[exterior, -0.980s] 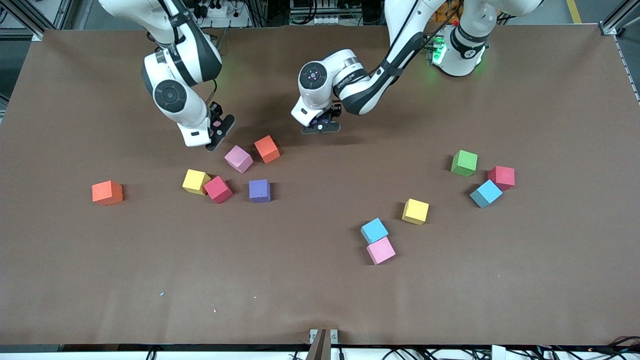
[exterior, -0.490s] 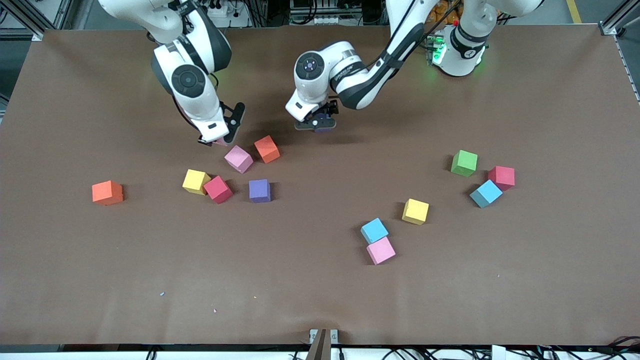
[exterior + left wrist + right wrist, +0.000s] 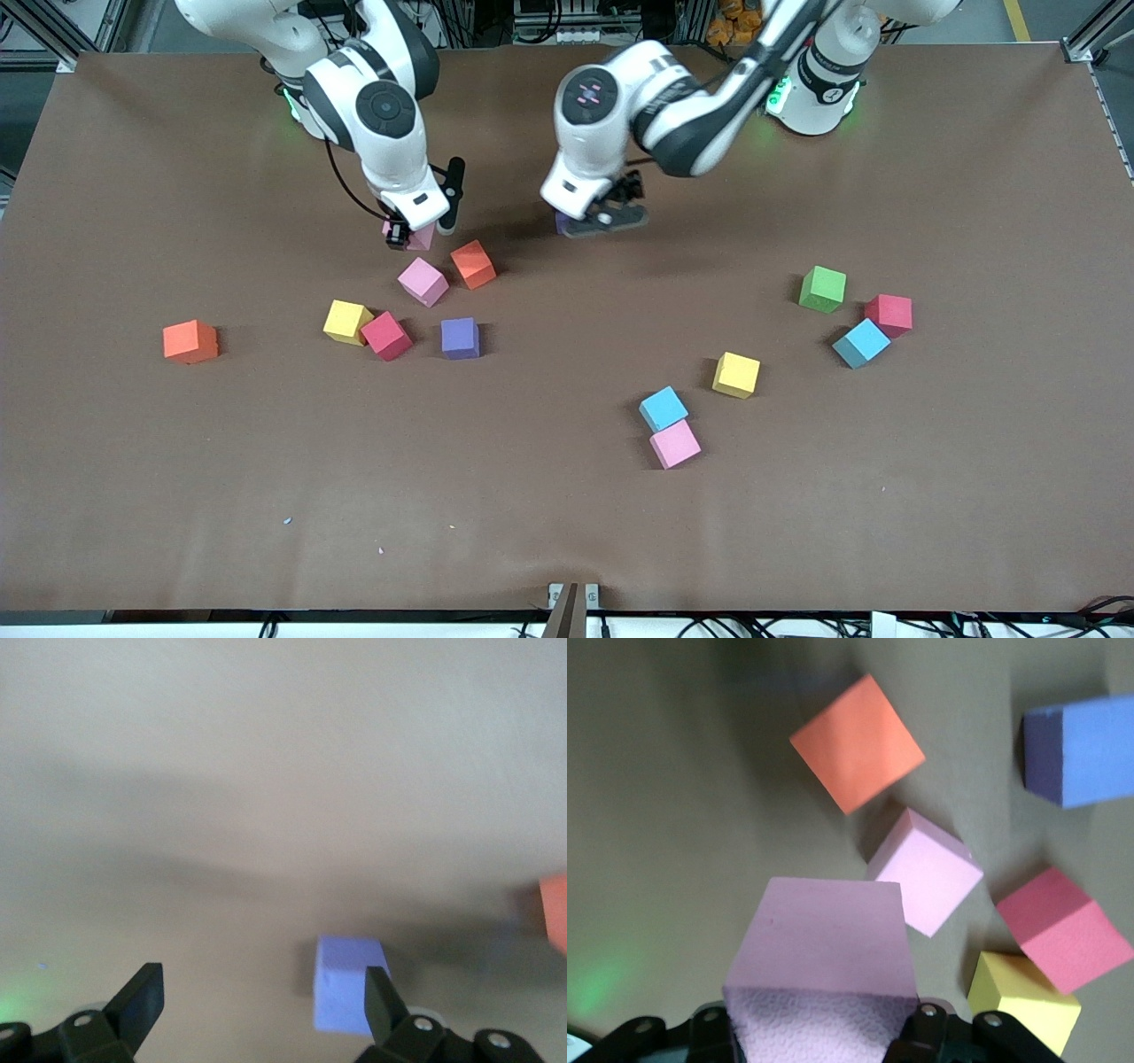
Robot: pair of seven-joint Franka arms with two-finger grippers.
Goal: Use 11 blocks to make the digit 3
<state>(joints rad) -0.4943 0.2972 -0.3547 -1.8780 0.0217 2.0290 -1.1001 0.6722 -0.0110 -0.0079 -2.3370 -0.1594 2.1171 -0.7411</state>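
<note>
A: Where are your pincers?

B: My right pincer (image 3: 409, 237) is clamped on a pink block (image 3: 824, 957) and hangs over the desk (image 3: 567, 532), just above the loose pink block (image 3: 423, 282) I use as my landmark. My left pincer (image 3: 605, 219) has its fingers spread apart over a purple block (image 3: 348, 994) that sits on the desk, farther from the front camera than the landmark and toward the left arm's end.

A: How should you set the pink one down well?

B: I judge that I should lower it straight, keep its faces square to the purple block, and only let go once it rests flat. Foam gives under a squeeze, so a gentle release should stop it springing askew.

A: What do the blocks look like?

B: Small matte foam cubes, all 1 size. Close beside the landmark is an orange block (image 3: 472, 263). Nearer the camera sit a second purple block (image 3: 460, 338), a red block (image 3: 385, 335) and a yellow block (image 3: 346, 321). Most of the others lie scattered, some touching, toward the left arm's end. No digit 3 shows yet.
</note>
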